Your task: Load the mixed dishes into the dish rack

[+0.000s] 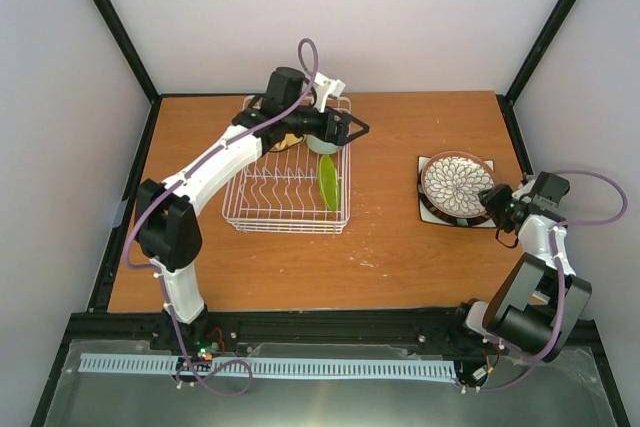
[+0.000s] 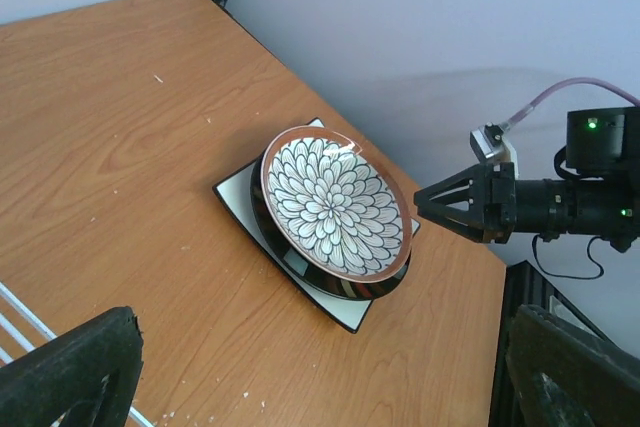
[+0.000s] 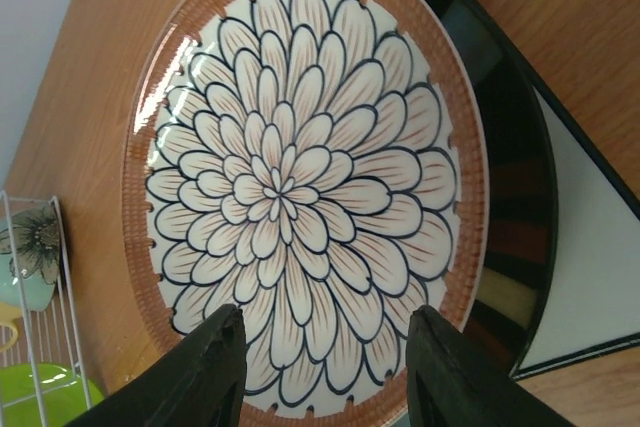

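Note:
The white wire dish rack (image 1: pixel 262 209) holds a lime-green plate (image 1: pixel 328 183) standing on edge, a pale grey-green cup (image 1: pixel 321 143) and a yellow-tan mug (image 1: pixel 291 140). My left gripper (image 1: pixel 354 129) hovers over the rack's far right corner, open and empty. At the right, a cream flower-patterned plate (image 1: pixel 457 183) lies on a dark glossy dish (image 2: pixel 318 273) on a white square plate (image 1: pixel 427 209). My right gripper (image 3: pixel 325 322) is partly open, its fingers (image 3: pixel 200 372) over the patterned plate's near rim. It also shows in the left wrist view (image 2: pixel 425 202).
The rack's wires (image 3: pixel 45 277) show at the left of the right wrist view, with the flower-printed cup (image 3: pixel 25 257) and green plate (image 3: pixel 40 392). Black frame posts and white walls border the wooden table (image 1: pixel 400 247). A white slatted strip (image 1: pixel 300 367) runs along the front.

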